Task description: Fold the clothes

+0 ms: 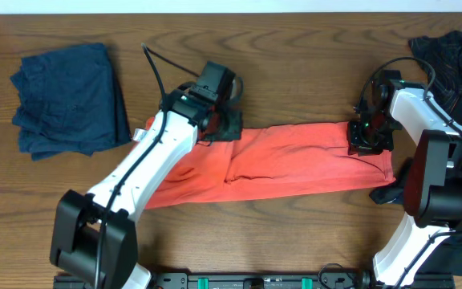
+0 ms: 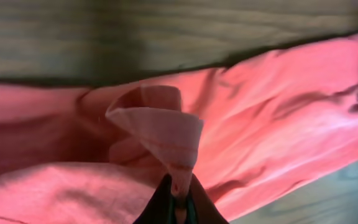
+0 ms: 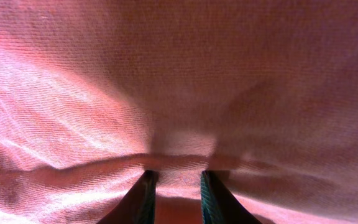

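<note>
The coral-red shirt [image 1: 295,160] lies on the desk [image 1: 295,64] as a long band, its long axis running from 9 to 3 o'clock. The left fingers [image 2: 161,208] are closed on a raised fold of its 12 o'clock edge, toward the 9 o'clock end. The right fingers [image 3: 211,198] rest part open on the cloth at the 3 o'clock end. Each arm is nearer to its own end, and the free cloth lies toward 6 o'clock from both. A navy-blue garment [image 1: 70,100] lies at 10 o'clock and a black garment [image 1: 451,56] at 2 o'clock.
</note>
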Tool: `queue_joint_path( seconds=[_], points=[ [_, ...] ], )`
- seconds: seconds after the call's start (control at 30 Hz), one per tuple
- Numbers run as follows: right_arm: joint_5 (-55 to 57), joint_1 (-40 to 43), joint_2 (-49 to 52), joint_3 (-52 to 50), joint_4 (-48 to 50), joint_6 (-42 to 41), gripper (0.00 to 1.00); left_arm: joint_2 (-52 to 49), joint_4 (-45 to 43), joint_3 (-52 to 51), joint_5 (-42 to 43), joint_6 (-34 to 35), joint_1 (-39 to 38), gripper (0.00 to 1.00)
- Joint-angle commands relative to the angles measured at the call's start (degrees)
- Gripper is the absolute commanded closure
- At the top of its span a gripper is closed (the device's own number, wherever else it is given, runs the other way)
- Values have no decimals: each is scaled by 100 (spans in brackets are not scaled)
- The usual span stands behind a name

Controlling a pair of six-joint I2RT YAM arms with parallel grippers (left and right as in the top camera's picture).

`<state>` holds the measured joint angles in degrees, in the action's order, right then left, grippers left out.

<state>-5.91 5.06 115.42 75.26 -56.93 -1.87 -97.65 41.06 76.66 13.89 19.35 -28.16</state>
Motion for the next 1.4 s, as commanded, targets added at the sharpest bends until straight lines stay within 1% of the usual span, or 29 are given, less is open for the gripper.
queue_joint_path(
  seconds=[0.0, 0.03, 0.1, 0.13, 0.2, 0.23, 0.3, 0.37, 0.43, 0.6, 0.73, 0.93, 1.03, 1.1, 1.13, 1.17, 1.23, 1.27, 1.37],
  points=[
    [13, -20, 297, -210, 33, 26, 76, -232, 35, 15, 87, -83, -184, 88],
    [13, -20, 297, -210, 35, 26, 76, -297, 57, 0, 87, -83, -229, 85],
    [13, -20, 297, -210, 35, 26, 76, -444, 170, -17, 52, -85, -306, 71],
    [13, -20, 297, -210, 33, 26, 76, -501, 260, -17, -59, -87, -321, 66],
    [17, -20, 297, -210, 33, 26, 76, -511, 466, -15, -492, -92, -293, 64],
    [46, -20, 297, -210, 33, 26, 76, -450, 595, 2, -885, -114, -223, 62],
    [72, -20, 297, -210, 35, 24, 75, -323, 726, 48, -1375, -111, -39, 50],
    [74, -20, 297, -210, 37, 24, 75, -166, 734, 85, -1661, -111, 227, 45],
    [72, -20, 297, -210, 37, 24, 75, -81, 614, 87, -1716, -105, 531, 42],
    [72, -20, 297, -210, 17, 24, 75, -190, 448, 68, -1716, 96, 1244, 42],
    [72, -20, 297, -210, -9, 24, 75, -431, 487, 37, -1716, 184, 1602, 42],
    [72, -20, 297, -210, -15, 26, 75, -841, 501, 37, -1626, 240, 1722, 44],
    [74, -20, 297, -210, -31, 24, 75, -1034, 549, 37, -1626, 243, 1722, 52],
    [74, -20, 297, -210, -33, 26, 75, -1139, 562, 37, -1626, 240, 1722, 53],
    [74, -20, 297, -210, -31, 24, 75, -1172, 562, 37, -1626, 240, 1722, 56],
    [74, -20, 297, -210, -31, 26, 75, -1213, 562, 37, -1628, 240, 1722, 62],
    [74, -20, 297, -210, -31, 24, 75, -1241, 562, 37, -1628, 240, 1722, 87],
    [76, -20, 297, -210, -31, 26, 75, -1241, 562, 37, -1628, 238, 1722, 94],
    [76, -20, 297, -210, -28, 26, 75, -1217, 614, 39, -1635, 236, 1733, 94]
  ],
)
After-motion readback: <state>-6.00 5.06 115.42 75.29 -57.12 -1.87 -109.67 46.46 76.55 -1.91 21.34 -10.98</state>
